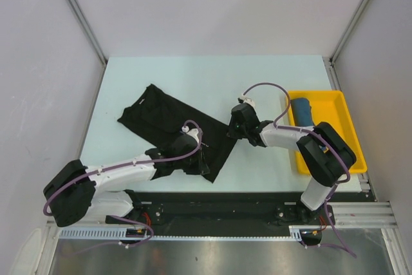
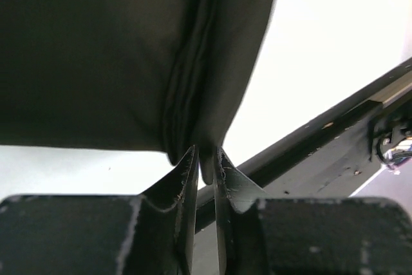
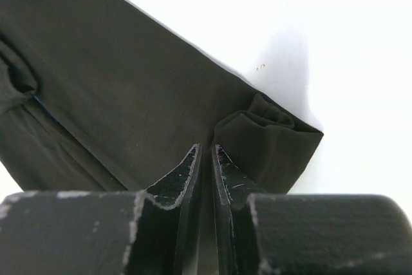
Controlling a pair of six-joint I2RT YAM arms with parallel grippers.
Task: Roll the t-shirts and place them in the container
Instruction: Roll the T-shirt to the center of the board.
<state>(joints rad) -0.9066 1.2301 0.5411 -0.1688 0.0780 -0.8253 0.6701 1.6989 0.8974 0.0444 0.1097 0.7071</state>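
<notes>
The black t-shirt [image 1: 164,117] lies on the pale table as a long folded strip, running from the back left toward the front middle. My left gripper [image 1: 203,158] is at its near end. In the left wrist view its jaws [image 2: 206,156] stand almost closed, holding nothing, just above the shirt's hem [image 2: 96,49]. My right gripper [image 1: 233,128] is at the strip's right edge. Its jaws [image 3: 206,149] are closed on the black cloth [image 3: 129,82], with a bunched corner just to their right. The dark teal t-shirt [image 1: 300,111] lies rolled in the tray.
A yellow plastic tray [image 1: 335,140] stands at the table's right edge, beside the right arm. The table's dark front rail [image 2: 322,133] runs close under the left gripper. Grey walls close in the left, back and right sides.
</notes>
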